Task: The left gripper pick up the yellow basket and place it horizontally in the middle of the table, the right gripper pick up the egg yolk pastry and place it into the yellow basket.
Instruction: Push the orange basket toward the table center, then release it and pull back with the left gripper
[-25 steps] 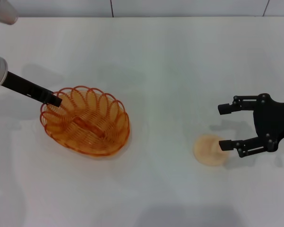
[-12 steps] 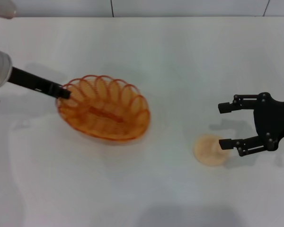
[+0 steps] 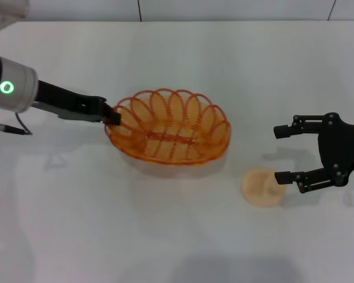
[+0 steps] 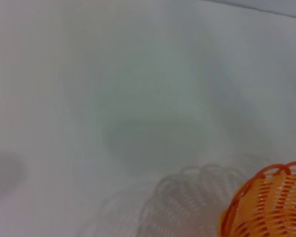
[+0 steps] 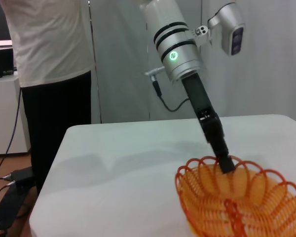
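Note:
The yellow basket [image 3: 168, 134] lies lengthwise near the middle of the white table [image 3: 177, 236]. My left gripper [image 3: 113, 118] is shut on the rim at its left end; the shadow beneath suggests it hangs just above the table. The basket also shows in the left wrist view [image 4: 271, 205] and the right wrist view [image 5: 241, 197], where the left gripper [image 5: 227, 165] grips its far rim. The egg yolk pastry [image 3: 261, 187] lies on the table to the basket's lower right. My right gripper [image 3: 278, 154] is open, just right of the pastry, its lower finger beside the pastry's edge.
The table's far edge meets a tiled wall at the top of the head view. In the right wrist view a person [image 5: 49, 74] in a white shirt stands beyond the table's far left side.
My left gripper has carried the basket to the right, from the table's left side to near the middle, turning it level. The right gripper and the pastry have stayed put.

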`<state>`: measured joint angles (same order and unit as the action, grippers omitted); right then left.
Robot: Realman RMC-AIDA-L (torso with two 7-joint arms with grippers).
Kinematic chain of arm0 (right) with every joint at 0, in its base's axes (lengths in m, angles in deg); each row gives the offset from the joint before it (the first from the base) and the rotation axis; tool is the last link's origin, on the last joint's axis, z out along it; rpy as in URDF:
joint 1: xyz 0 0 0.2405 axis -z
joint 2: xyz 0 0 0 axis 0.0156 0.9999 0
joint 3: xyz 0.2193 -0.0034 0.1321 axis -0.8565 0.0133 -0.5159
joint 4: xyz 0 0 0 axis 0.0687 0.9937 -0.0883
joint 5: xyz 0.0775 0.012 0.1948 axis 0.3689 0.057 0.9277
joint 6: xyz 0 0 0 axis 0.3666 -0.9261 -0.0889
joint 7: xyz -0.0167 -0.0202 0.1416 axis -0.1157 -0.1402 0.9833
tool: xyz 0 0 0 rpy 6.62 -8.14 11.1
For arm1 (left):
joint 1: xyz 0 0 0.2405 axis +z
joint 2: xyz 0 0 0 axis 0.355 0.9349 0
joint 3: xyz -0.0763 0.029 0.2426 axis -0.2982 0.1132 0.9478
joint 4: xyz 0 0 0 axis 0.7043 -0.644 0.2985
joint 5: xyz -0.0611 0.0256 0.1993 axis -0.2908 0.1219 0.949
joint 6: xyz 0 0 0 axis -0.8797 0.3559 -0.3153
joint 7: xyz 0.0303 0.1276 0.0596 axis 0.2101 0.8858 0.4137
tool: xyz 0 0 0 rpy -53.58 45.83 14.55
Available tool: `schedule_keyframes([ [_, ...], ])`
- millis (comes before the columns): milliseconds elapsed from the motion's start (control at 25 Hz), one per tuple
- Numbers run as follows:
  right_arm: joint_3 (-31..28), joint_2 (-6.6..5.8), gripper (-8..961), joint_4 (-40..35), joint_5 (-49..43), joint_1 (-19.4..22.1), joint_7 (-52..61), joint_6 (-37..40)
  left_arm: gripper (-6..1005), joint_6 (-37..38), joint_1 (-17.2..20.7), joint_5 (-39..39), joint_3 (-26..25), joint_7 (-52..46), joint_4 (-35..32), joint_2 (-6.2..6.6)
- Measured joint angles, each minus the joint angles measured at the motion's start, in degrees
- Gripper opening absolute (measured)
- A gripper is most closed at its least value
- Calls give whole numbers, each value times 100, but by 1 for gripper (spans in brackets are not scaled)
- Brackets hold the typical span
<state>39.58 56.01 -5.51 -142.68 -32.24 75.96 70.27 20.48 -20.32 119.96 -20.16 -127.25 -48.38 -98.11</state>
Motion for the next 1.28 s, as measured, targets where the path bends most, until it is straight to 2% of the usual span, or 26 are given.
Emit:
schedule_keyframes([
  [120,9,-7,807,-1,0,-4,-45,-38,68,96,-65,-2,33,-482,21,-71],
  [440,19,-11,805,-19,0,49,-314,-44,69,-151,-76,68,125,-1201,46,-105],
  [1040,3,-11,800,-19,-1,69,-421,-59,71,-359,-180,-8,185,-1162,414,-157],
  [1280,1,0,799,-18,-1,68,-421,-57,226,-339,-181,-47,185,-1126,415,-171],
])
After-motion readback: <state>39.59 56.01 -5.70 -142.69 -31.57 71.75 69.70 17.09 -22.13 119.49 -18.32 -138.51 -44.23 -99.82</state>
